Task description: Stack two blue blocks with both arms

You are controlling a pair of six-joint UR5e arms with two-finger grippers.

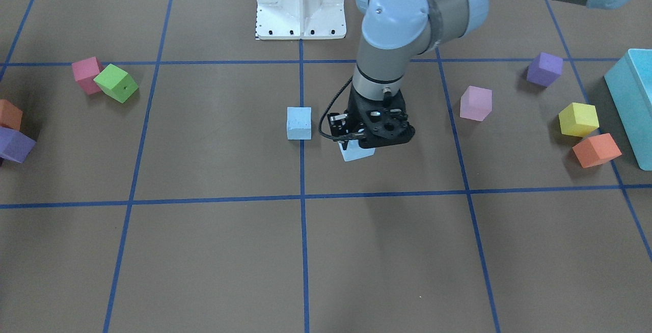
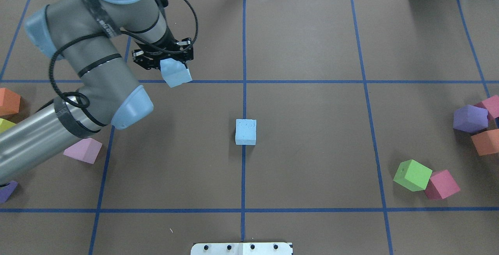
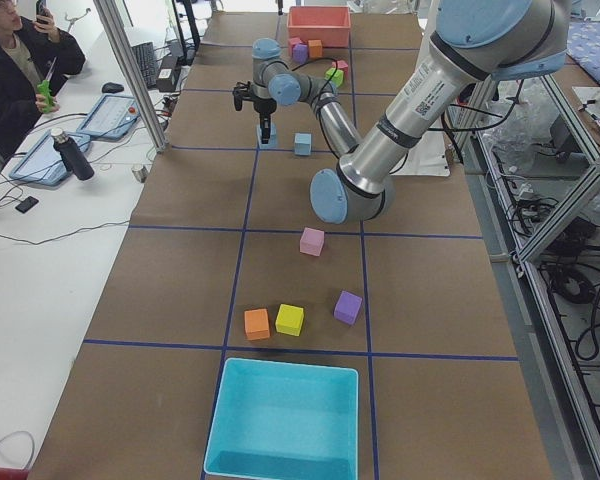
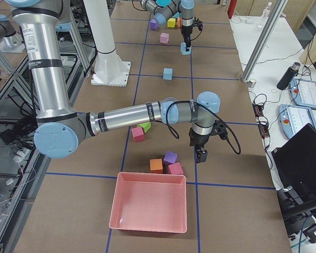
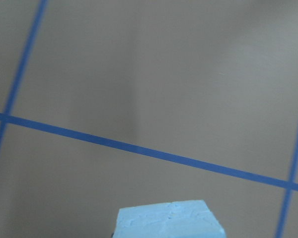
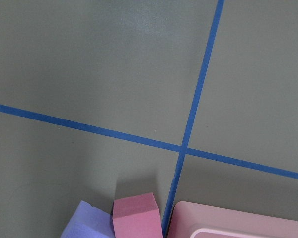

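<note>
Left gripper (image 2: 168,64) clamped the 1st blue block (image 2: 177,75); 2nd blue block (image 2: 246,131) sat on the centre line (image 2: 244,99). Right gripper (image 4: 201,155): empty; fingers' state, couldn't tell.

2 grey arms (image 4: 126,117), pale blue joint caps (image 1: 397,17), black cables (image 2: 196,20)

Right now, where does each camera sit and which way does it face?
Front-facing: across the table, facing the white base; left gripper grips the held blue block.
Overhead: behind the robot, looking down; left arm, free blue block.
Exterior left: end by turquoise bin; left arm near.
Exterior right: end by pink bin; right arm near.
Left wrist: down on held blue block.
Right wrist: down on pink bin corner; no fingers.
Shared: front-facing and overhead show both blue blocks.
</note>
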